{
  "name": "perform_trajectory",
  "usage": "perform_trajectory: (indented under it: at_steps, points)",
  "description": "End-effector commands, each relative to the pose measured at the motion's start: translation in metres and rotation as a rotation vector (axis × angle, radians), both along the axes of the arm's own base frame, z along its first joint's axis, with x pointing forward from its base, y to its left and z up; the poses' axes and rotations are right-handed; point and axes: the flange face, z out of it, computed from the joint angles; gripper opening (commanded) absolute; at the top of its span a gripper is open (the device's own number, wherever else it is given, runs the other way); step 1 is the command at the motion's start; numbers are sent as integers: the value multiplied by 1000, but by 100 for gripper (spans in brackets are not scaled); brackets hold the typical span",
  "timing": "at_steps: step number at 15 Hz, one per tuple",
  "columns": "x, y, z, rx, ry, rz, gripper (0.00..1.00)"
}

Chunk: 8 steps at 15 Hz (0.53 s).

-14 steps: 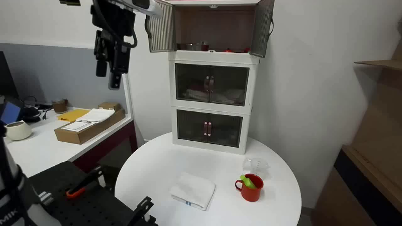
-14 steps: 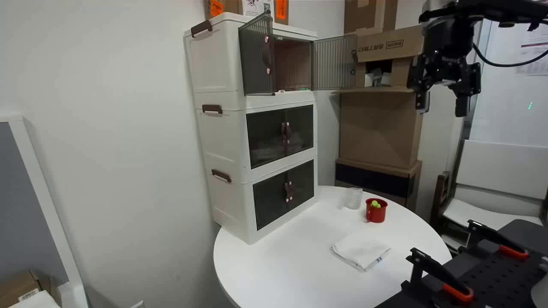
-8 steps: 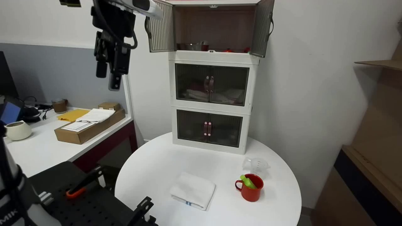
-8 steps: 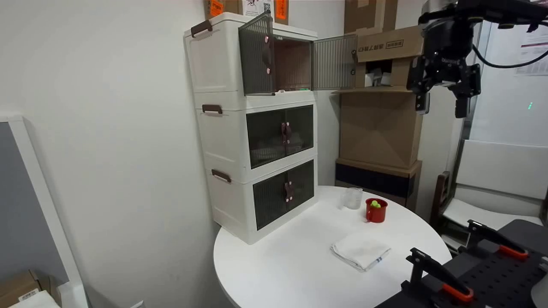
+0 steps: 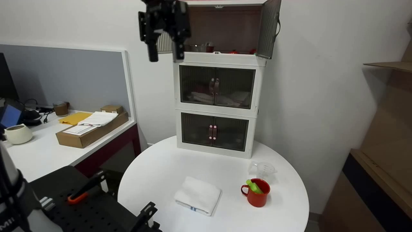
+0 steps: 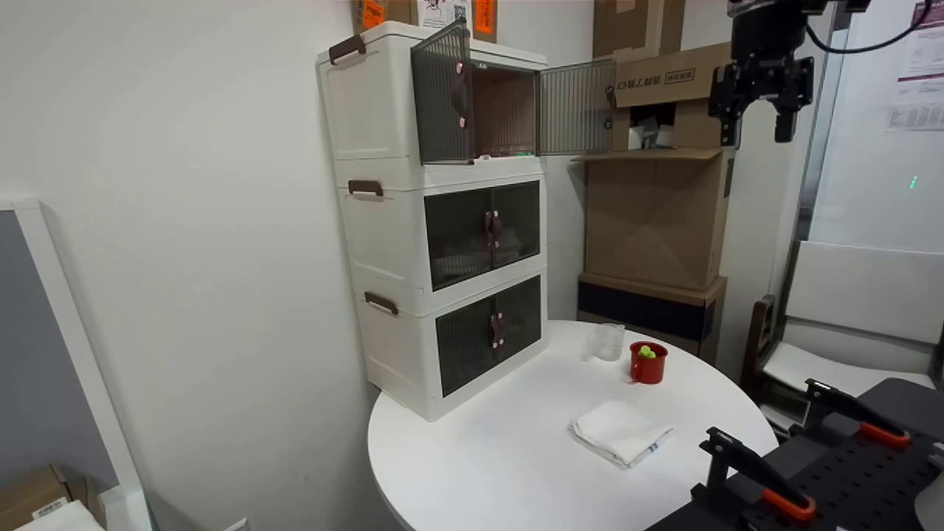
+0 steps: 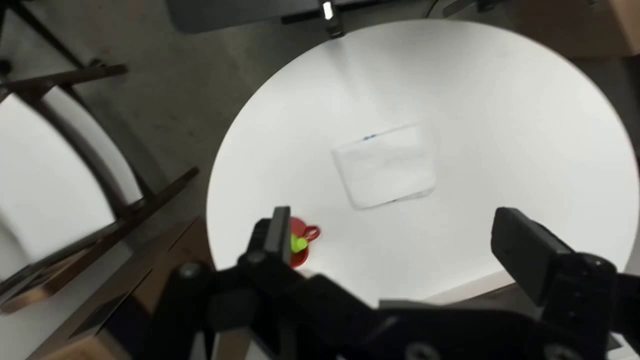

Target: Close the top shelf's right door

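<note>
Near the top of an exterior view, right of centre, the right door [image 6: 575,108] was smoky grey with fine upright stripes, and its cabinet [image 6: 380,243] white with brown handles [image 6: 366,187]. The gripper [image 5: 166,58] was black. At lower centre the table [image 5: 151,177] was white, the cloth [image 5: 198,195] white with blue stripes at one edge, the mug [image 5: 258,199] red, the object [image 5: 254,187] in it lime green. At far left the packet [image 5: 74,118] was yellow, the panel [image 5: 70,69] above it grey.

In an exterior view: top shelf's left door [image 5: 164,44], partly behind gripper [image 5: 166,58]. Wrist view: mug [image 7: 300,228], partly behind finger [image 7: 278,235].
</note>
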Motion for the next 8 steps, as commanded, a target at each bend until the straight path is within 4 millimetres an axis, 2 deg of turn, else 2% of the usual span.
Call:
perform_trajectory:
  at_steps: [1,4,8]
  points:
    - [64,-41,38,-141,-73,61,100]
    - [116,-58,70,-117,-214,114,100]
    - [183,-72,99,-59,-295,228,100]
